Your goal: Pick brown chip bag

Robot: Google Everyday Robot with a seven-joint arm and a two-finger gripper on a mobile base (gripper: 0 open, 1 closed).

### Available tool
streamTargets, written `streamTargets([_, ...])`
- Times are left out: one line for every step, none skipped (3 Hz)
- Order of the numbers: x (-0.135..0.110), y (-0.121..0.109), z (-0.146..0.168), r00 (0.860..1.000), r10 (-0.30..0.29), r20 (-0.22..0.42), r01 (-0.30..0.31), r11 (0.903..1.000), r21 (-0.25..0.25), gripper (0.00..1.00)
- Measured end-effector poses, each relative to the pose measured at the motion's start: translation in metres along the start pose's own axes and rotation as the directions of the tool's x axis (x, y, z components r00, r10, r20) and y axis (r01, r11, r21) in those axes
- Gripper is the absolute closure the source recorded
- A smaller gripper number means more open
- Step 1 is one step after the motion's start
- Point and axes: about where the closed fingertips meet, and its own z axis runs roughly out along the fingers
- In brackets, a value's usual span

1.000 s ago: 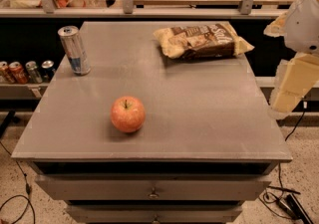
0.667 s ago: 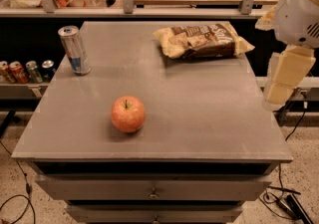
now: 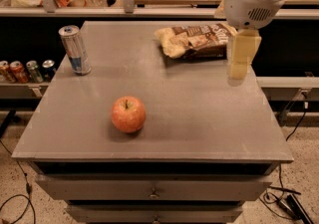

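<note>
The brown chip bag lies flat at the far right of the grey table top, dark brown and cream-yellow with chip pictures. My gripper hangs from the white arm just to the right of the bag, over the table's right edge, its cream fingers pointing down. It covers the bag's right end. It holds nothing that I can see.
A red apple sits at the front middle of the table. A silver and blue can stands at the far left. Several small cans stand on a low shelf left of the table. Drawers are below the top.
The arm has swung left from beyond the table's right side and now hangs right next to the bag's right end. The bag, apple and can have not moved.
</note>
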Motion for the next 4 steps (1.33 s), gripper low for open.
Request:
streamTargets([-0.035, -0.030, 0.033, 0.997, -0.068, 0.021, 0.068, 0.9975, -0.017, 0.00])
streamTargets([-0.035, -0.031, 0.033, 0.997, -0.068, 0.021, 0.068, 0.9976, -0.016, 0.00])
streamTargets([-0.035, -0.038, 0.037, 0.998, -0.053, 0.020, 0.053, 0.9986, 0.001, 0.00])
streamTargets([-0.031, -0.069, 0.057, 0.999, -0.025, 0.022, 0.025, 0.9994, 0.023, 0.00])
